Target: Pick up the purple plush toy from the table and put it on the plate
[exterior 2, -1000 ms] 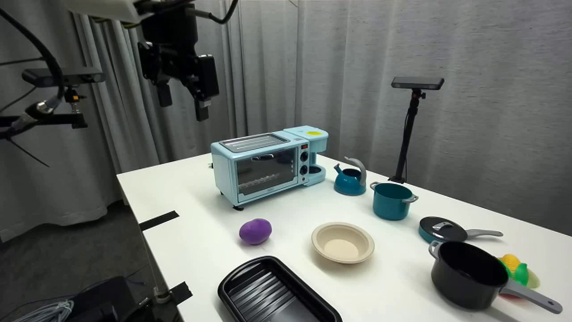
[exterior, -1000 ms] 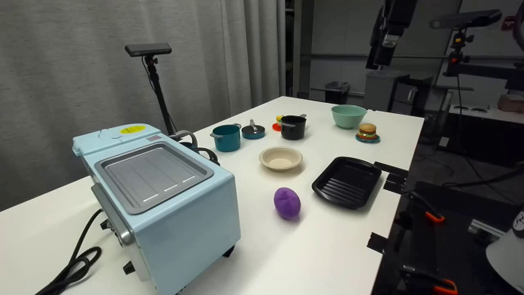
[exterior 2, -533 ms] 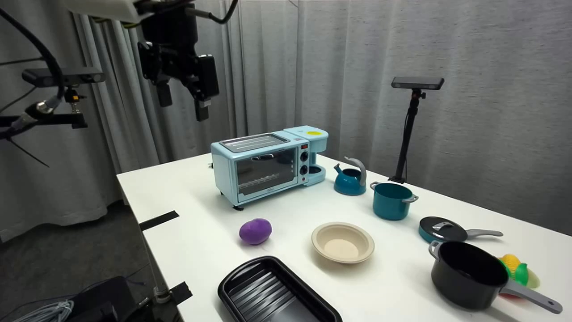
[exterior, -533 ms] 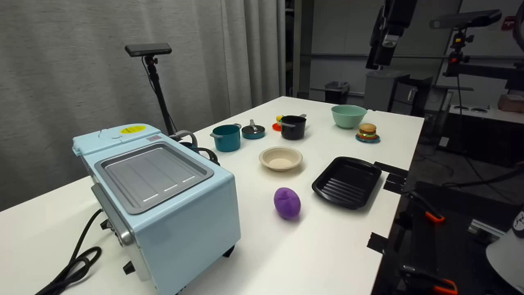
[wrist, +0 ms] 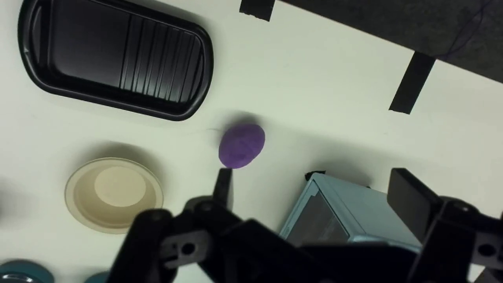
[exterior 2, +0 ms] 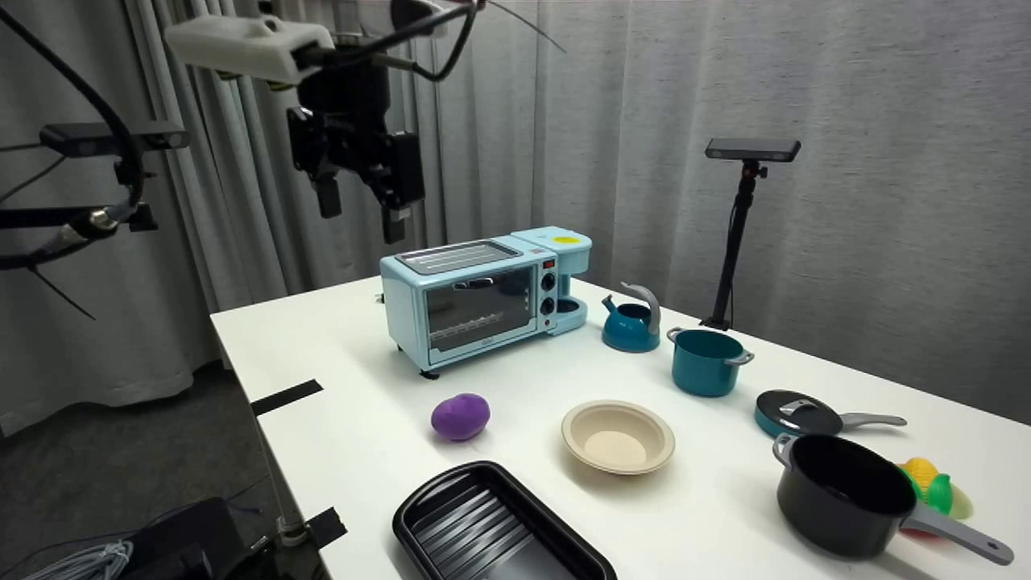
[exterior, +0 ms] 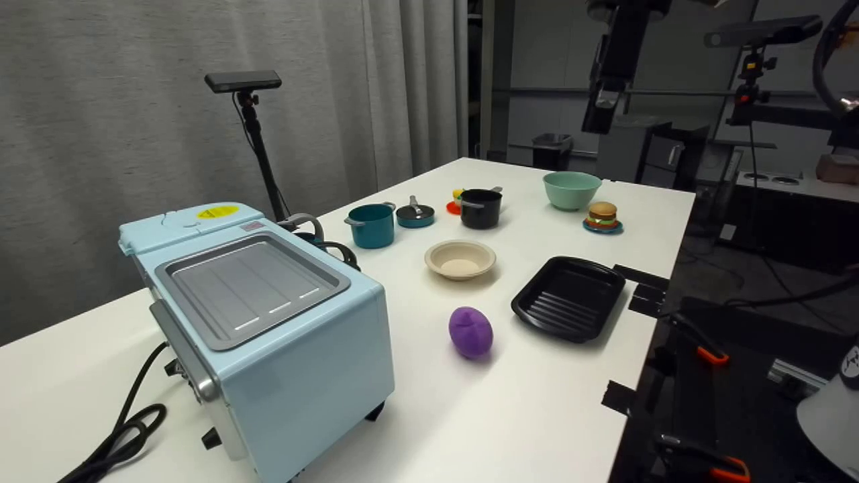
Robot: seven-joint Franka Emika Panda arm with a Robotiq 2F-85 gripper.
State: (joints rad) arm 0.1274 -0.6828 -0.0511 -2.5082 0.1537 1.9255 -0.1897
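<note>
End effector [exterior 2: 362, 224] gaping, empty, purple toy [wrist: 241, 145] on tbl [exterior: 510, 416], burger [exterior: 602, 215] only in an ext. view

Purple stands out on the plush toy [exterior 2: 460, 416] before you, set off by a white surface [exterior 2: 354, 451], a beige plate [wrist: 114, 192], a black tray [wrist: 90, 47] striped at one end with parallel ridges [wrist: 157, 65] and your black claw [exterior 2: 362, 219]. You also see a pale blue oven [exterior: 315, 389] with a yellow oval label [exterior: 217, 212], a teal pot [exterior 2: 702, 372], a mint-green bowl [exterior: 570, 192] and a burger [exterior: 602, 215] banded tan, green and red.
</note>
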